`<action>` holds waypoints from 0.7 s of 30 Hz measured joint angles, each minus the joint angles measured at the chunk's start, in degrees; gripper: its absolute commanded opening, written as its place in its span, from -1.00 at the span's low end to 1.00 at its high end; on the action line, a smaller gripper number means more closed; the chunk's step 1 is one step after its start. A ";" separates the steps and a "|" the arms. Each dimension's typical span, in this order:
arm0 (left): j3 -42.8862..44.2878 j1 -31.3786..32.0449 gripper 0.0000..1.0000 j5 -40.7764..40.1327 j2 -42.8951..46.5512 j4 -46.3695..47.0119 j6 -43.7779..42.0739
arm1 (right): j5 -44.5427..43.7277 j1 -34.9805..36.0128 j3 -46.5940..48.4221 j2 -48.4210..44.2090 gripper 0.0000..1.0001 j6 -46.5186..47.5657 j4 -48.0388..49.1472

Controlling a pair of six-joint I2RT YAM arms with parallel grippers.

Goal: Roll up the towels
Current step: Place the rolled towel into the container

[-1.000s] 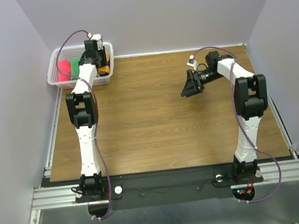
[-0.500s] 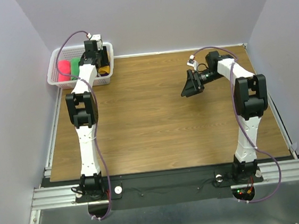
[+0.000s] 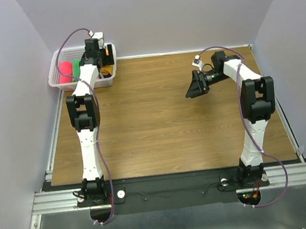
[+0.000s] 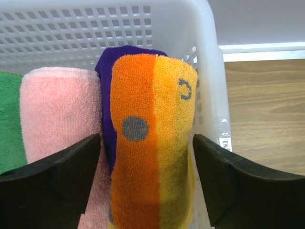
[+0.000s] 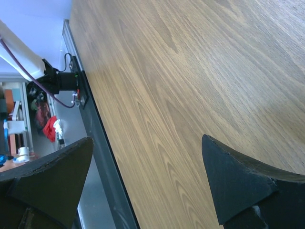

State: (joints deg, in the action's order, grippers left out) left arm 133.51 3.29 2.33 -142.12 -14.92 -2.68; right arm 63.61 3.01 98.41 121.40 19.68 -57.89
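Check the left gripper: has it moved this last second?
Yes: the left gripper rose slightly, jaws opened beside the orange towel.

In the basket [image 3: 61, 86] at the table's [image 3: 160, 130] far left corner, the rolled towels [image 4: 152, 143] lie side by side.

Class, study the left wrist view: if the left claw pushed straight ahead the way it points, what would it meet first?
Most likely the orange-and-yellow rolled towel, lying in the white basket straight ahead of the open left claw; how near is unclear.
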 measured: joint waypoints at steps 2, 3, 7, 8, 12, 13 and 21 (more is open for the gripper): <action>0.00 0.02 0.88 0.20 0.98 -0.17 -0.22 | 0.02 0.00 0.00 -0.04 1.00 -0.02 0.00; 0.00 0.02 0.88 0.26 1.51 -0.24 -0.31 | 0.00 0.00 0.00 -0.04 1.00 -0.02 0.00; 0.00 0.04 0.90 0.85 5.01 -0.46 -0.63 | 0.00 0.00 0.00 -0.22 1.00 -0.02 0.00; 0.00 0.04 0.90 1.11 5.86 -0.61 -0.76 | 0.00 0.00 0.00 -0.33 1.00 -0.07 0.00; 0.00 0.17 0.97 2.21 10.16 -1.73 -1.64 | -0.22 0.00 0.00 -1.33 1.00 -0.33 0.00; 0.00 0.28 0.97 2.43 11.45 -2.36 -2.19 | -0.52 0.00 0.02 -1.81 1.00 -0.42 0.00; -9.66 0.94 0.97 6.51 29.75 -8.74 -6.01 | -9.14 0.00 -3.10 -10.82 1.00 -5.97 4.33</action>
State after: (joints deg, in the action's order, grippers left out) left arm 123.85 4.23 8.84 -112.38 -23.66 -8.69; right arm 54.48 3.01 95.31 110.59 13.72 -53.56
